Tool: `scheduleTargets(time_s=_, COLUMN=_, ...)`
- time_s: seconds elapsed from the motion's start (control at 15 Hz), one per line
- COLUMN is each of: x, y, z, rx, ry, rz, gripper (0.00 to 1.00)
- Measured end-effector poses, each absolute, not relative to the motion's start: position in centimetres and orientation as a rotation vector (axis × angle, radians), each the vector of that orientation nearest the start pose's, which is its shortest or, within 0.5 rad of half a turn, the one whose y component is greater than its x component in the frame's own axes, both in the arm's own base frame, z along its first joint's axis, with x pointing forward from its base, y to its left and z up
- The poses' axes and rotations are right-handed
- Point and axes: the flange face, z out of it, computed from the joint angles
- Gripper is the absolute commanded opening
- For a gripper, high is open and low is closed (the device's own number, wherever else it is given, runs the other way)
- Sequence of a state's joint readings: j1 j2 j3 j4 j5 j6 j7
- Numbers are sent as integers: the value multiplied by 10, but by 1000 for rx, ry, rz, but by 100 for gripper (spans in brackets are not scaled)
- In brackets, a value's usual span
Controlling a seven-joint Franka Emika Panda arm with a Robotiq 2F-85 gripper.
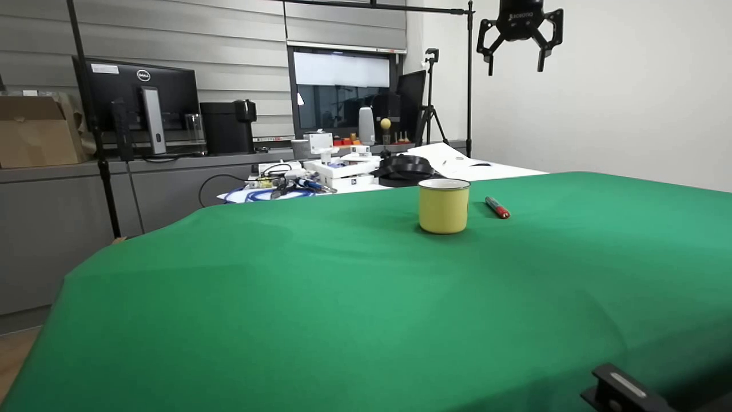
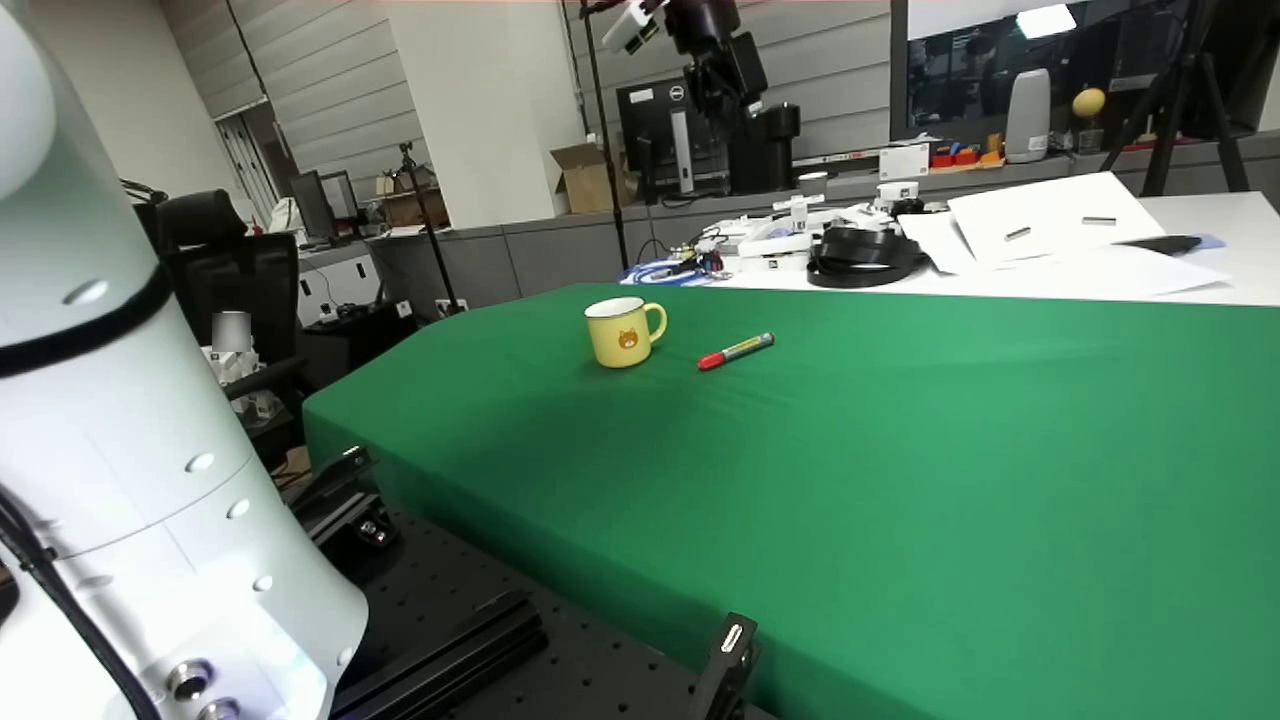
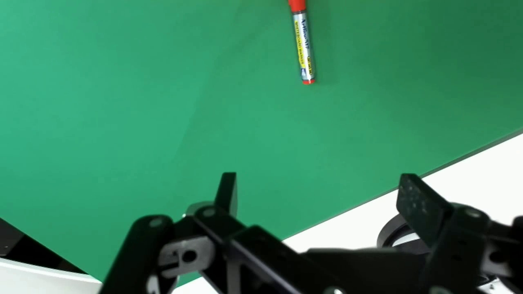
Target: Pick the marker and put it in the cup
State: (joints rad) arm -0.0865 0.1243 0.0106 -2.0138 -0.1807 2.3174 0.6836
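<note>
The marker (image 1: 497,207) lies flat on the green table, with a red cap and a pale body. It also shows in an exterior view (image 2: 736,351) and at the top of the wrist view (image 3: 303,45), its cap cut by the edge. The short yellow cup (image 1: 443,209) stands upright beside it, apart from it. Its handle and a small animal print show in an exterior view (image 2: 618,335). The cup is out of the wrist view. My gripper (image 1: 515,67) is high above the table, open and empty. Its spread fingers show in the wrist view (image 3: 317,174).
A white table (image 2: 1090,280) behind the green table (image 2: 950,480) holds papers, white parts, cables and a black coil (image 2: 866,256). Black clamps (image 2: 728,655) sit at the green table's near edge. A thin black pole (image 1: 94,126) stands behind at the left.
</note>
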Motion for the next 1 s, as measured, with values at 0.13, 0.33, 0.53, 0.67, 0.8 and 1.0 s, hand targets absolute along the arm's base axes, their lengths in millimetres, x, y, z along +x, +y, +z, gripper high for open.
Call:
scheduleTargets(time_s=0.13, x=606, y=-62, z=396, rx=-3057, ry=1049, rz=-312, gripper=100)
scheduleTargets(time_s=0.33, x=622, y=-71, z=370, rx=-3070, ry=1040, rz=-261, gripper=100)
scheduleTargets(time_s=0.53, x=629, y=-70, z=361, rx=-3080, ry=1026, rz=-250, gripper=100)
scheduleTargets(time_s=0.67, x=630, y=-70, z=364, rx=-3079, ry=1024, rz=-258, gripper=100)
scheduleTargets(time_s=0.8, x=631, y=-70, z=365, rx=-3078, ry=1023, rz=-260, gripper=100)
scheduleTargets(time_s=1.0, x=631, y=-70, z=365, rx=-3078, ry=1024, rz=-260, gripper=100)
